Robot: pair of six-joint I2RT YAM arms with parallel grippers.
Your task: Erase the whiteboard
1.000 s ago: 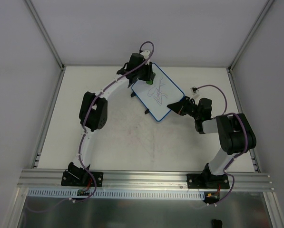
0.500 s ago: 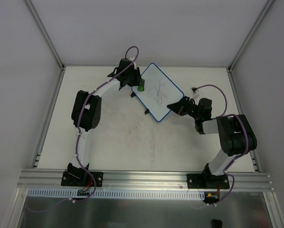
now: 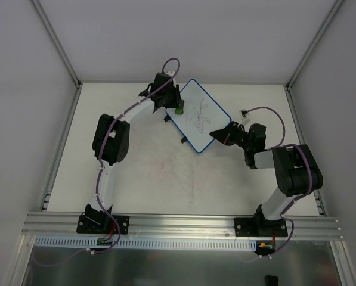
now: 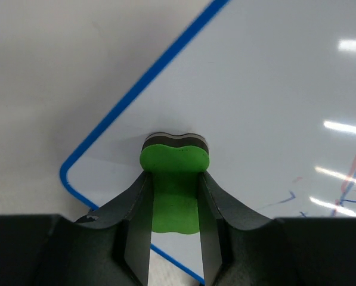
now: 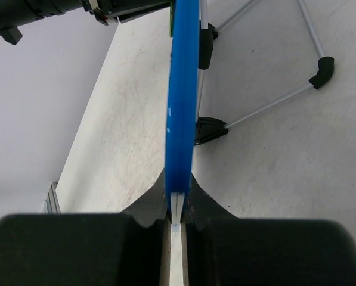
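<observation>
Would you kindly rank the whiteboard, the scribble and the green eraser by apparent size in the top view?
Largest to smallest:
1. whiteboard
2. scribble
3. eraser
All sit at about the same distance from the camera, so the order is safe.

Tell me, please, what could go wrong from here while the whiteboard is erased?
The right gripper pinches the whiteboard only by its frame; wiping pressure might twist it loose. The green eraser in the left gripper sits near a corner, away from the scribbles; a stroke could run off the edge.

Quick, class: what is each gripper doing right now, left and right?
Left gripper: closed, fingers holding the green eraser.
Right gripper: closed, fingers clamping the whiteboard by its edge.
</observation>
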